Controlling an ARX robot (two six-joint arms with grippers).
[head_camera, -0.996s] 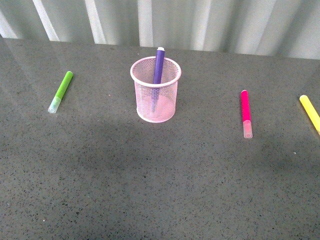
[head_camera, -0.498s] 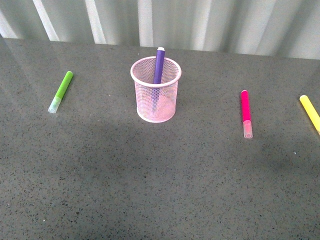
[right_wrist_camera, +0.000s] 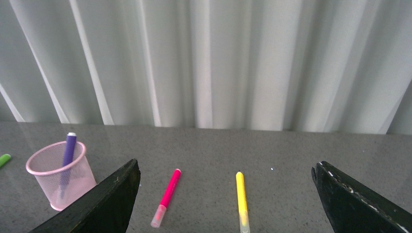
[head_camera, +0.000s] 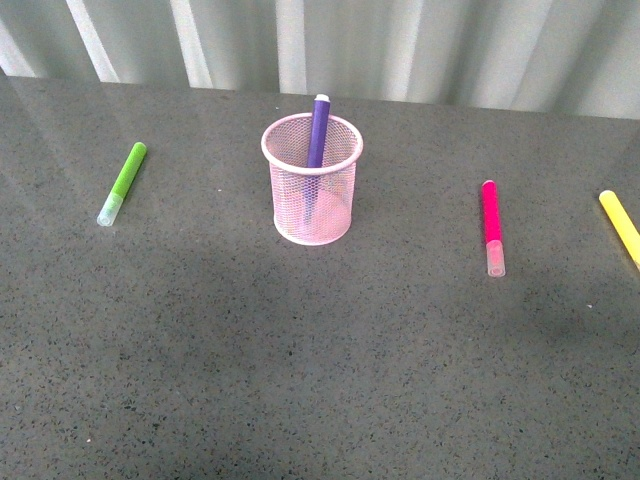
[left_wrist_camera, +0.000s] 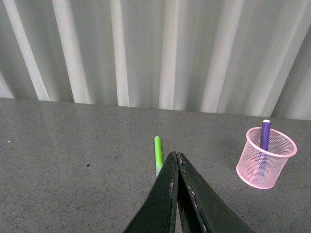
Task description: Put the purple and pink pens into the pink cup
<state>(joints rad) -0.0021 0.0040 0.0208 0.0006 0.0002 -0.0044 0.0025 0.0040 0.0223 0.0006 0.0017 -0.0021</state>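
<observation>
Pink wire mesh forms the cup (head_camera: 312, 205), which stands upright near the middle of a dark speckled counter (head_camera: 300, 360), where either arm could probably reach it. The purple pen (head_camera: 318, 130) is already inside, leaning on the far rim with its end poking above, so that half of the task looks done. The pink pen (head_camera: 491, 215) lies flat on the counter well to the right of the cup, clear cap toward the front camera, touching nothing. It lies on the right arm's side, which is likely why that arm looks readied. The right gripper (right_wrist_camera: 226, 165) hangs above the counter with its jaws spread wide and empty, and its wrist camera sees the pink pen between them (a stance that must tilt down before closing over it). The left gripper (left_wrist_camera: 176, 154) carries nothing, its jaws pressed together. A lime green marker (head_camera: 124, 178) lies far to the left and a yellow marker (head_camera: 620, 225) at the far right, just beyond the pink pen. Neither belongs in the cup. Pale corrugated sheet (head_camera: 450, 50) backs the counter.
</observation>
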